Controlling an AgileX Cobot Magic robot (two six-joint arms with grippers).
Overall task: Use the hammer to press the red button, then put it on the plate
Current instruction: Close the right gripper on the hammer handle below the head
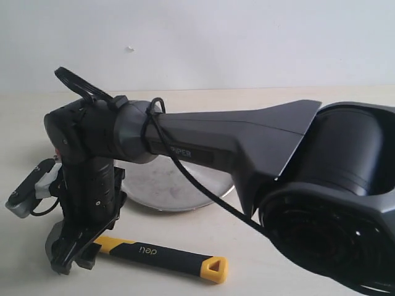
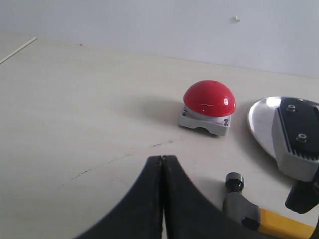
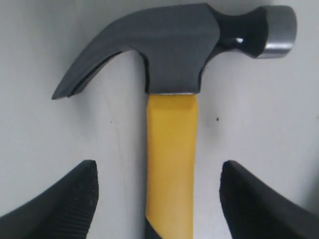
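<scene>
Straddling hammer [image 3: 172, 114]: right gripper [image 3: 158, 172], jaws apart.

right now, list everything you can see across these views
hammer: 1, dark head, yellow-and-black handle, flat on the table in front of the plate
button: 1, red dome on grey base, on the table beside the plate
plate: 1, shiny steel, on the table
table: 1, pale beige, under everything
wall: 1, white, behind the table
cable: 1, black, along the right arm
right arm: 1, black, reaching over the plate
right gripper: 1, black, open, jaws either side of the hammer handle below the head
left gripper: 1, black, shut, empty, facing the button
</scene>
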